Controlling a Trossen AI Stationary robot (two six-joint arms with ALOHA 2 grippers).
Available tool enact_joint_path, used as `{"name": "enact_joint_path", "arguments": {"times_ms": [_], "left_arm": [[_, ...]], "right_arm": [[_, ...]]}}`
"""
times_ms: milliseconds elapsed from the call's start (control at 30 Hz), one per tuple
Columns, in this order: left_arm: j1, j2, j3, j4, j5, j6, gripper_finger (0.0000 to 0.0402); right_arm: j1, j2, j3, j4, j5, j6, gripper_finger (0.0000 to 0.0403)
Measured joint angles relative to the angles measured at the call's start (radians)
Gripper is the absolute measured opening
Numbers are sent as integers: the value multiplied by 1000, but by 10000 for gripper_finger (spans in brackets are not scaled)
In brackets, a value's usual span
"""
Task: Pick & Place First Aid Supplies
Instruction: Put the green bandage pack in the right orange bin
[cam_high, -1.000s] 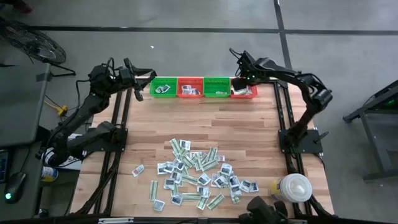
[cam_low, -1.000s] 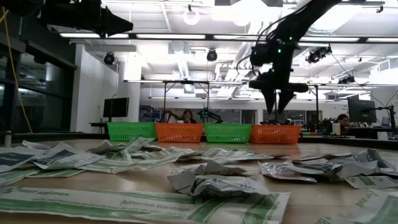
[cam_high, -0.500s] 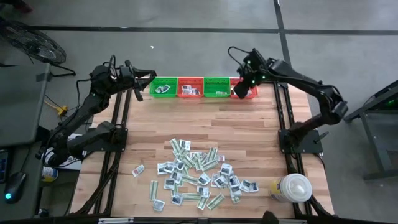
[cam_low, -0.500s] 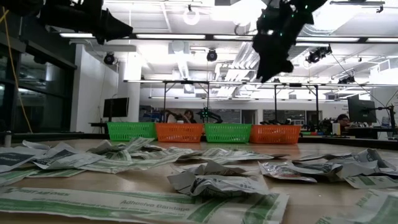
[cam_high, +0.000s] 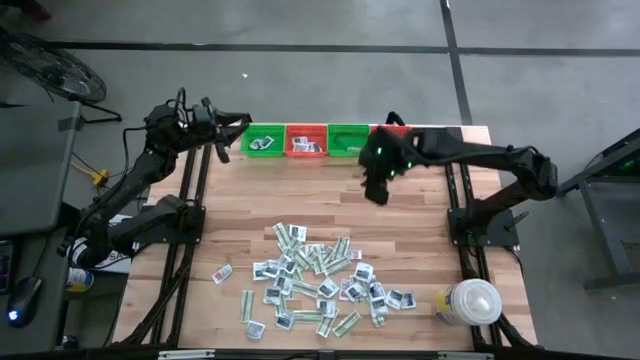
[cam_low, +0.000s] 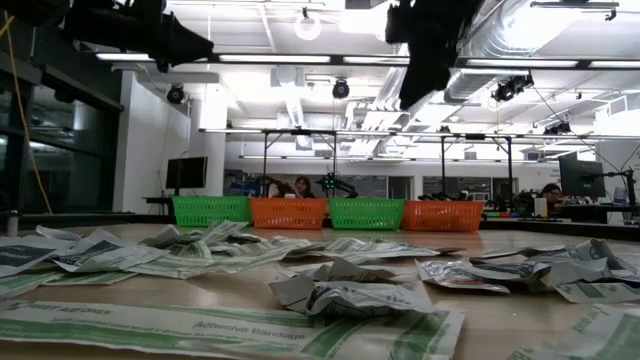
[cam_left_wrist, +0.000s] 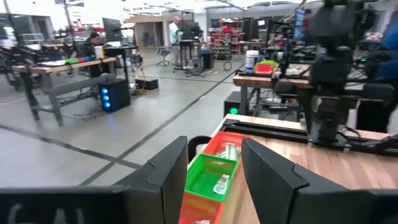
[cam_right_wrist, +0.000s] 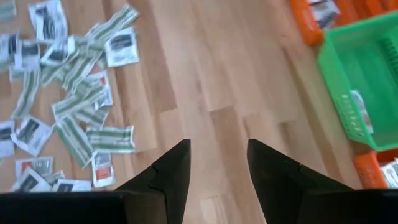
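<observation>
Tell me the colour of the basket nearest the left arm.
Green; the leftmost basket in the row, clearest in the high view.

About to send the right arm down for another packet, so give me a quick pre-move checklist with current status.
1. Right pincer open and empty: ok.
2. Right pincer over bare wooden table, between the baskets and the packet pile: ok.
3. Packets left to pick: ok, many.
4. Left pincer parked by the green end basket, away from the pile: ok.
5. White lidded container apart from the pile: ok.

Wooden table: packets, baskets
</observation>
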Motion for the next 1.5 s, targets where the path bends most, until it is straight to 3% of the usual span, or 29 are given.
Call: {"name": "enact_joint_path", "arguments": {"times_ms": [300,600,900,1233,1500], "left_arm": [[0,-71,0,-23,108,-2,149],[-49,-248,0,-233,104,23,149],[-239,-307,0,-281,-49,41,149],[-442,-305,0,-311,-228,72,149],[-533,-304,0,-312,-303,83,149]], "right_arm": [[254,15,0,67,198,100,151],[384,189,1,91,209,213,171],[411,350,1,152,166,209,217],[414,464,0,217,149,210,202],[414,520,0,220,235,224,195]]}}
